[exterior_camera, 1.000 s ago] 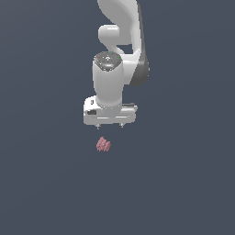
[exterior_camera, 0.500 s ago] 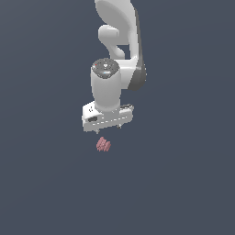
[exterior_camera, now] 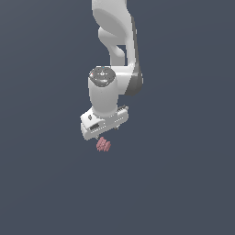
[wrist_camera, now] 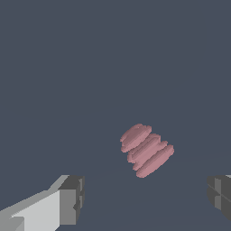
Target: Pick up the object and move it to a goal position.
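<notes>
While a white robot arm (exterior_camera: 114, 55) reaches down from above against a plain dark grey background, its gripper (exterior_camera: 108, 134) hangs just over a tiny pink-red ribbed object (exterior_camera: 103, 145). Seen from the wrist camera, the object (wrist_camera: 146, 150) looks like a stack of thin discs, tilted, lying between the two dark fingertips (wrist_camera: 72, 200). These fingertips are spread wide apart, and neither touches the object.
</notes>
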You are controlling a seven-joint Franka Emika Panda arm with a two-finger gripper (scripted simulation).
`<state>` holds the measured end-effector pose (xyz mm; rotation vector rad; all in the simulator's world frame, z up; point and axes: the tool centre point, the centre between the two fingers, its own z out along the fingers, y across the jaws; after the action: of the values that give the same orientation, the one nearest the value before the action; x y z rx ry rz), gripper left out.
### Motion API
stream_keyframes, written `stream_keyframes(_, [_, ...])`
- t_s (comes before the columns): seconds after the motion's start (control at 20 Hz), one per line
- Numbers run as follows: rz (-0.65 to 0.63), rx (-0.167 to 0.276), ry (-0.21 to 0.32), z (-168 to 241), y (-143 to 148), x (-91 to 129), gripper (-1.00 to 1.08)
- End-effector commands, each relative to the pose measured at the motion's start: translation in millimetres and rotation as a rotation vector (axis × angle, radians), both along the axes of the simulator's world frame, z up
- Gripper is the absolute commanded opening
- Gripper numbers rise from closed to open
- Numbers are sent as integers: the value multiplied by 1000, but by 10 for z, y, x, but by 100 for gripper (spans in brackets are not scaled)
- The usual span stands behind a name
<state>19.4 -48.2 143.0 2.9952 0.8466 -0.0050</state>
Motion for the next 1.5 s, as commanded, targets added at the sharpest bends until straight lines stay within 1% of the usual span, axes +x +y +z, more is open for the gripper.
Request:
stream_keyframes(0.0, [66,1,3,-50,-22,12,100])
stream_keyframes(0.9, [520,17,15,-393,-167,86,100])
stream_keyframes(1.15, [607,22,15,-458,-194,99,100])
stream_keyframes(1.45, [670,25,15,-504,-213,107,100])
